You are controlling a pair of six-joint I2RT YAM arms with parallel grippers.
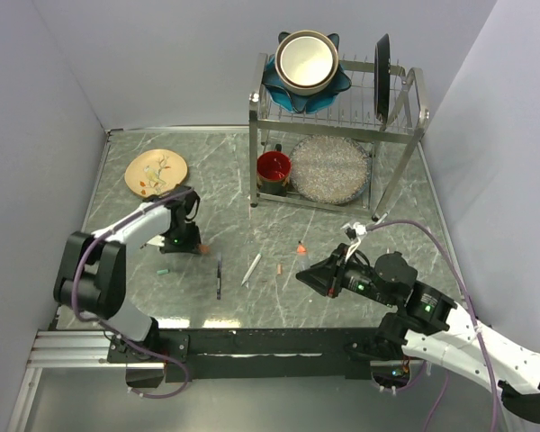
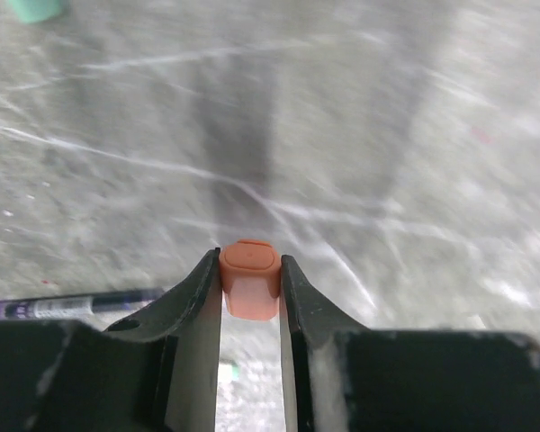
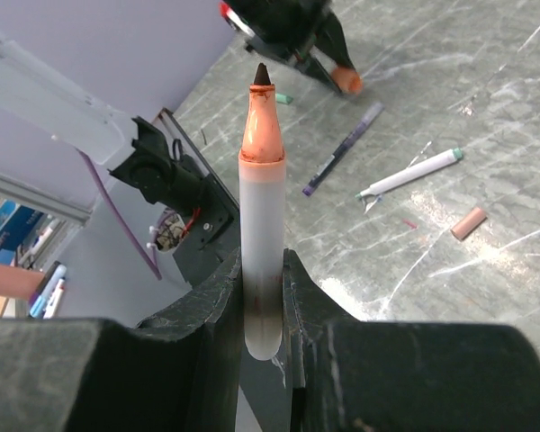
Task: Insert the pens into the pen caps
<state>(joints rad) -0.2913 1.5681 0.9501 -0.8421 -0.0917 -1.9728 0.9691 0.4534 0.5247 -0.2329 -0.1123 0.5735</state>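
Observation:
My left gripper is shut on a short orange pen cap, low over the table; in the top view this gripper is at the left. My right gripper is shut on a white pen, whose orange neck and black nib point up. Between the arms a dark pen, a white pen with a teal tip and a loose orange cap lie on the table. A teal cap lies near the left arm.
A metal dish rack stands at the back with a bowl and a dark plate on top. Under it are a red mug and a glass plate. A tan plate sits back left. Walls close in three sides.

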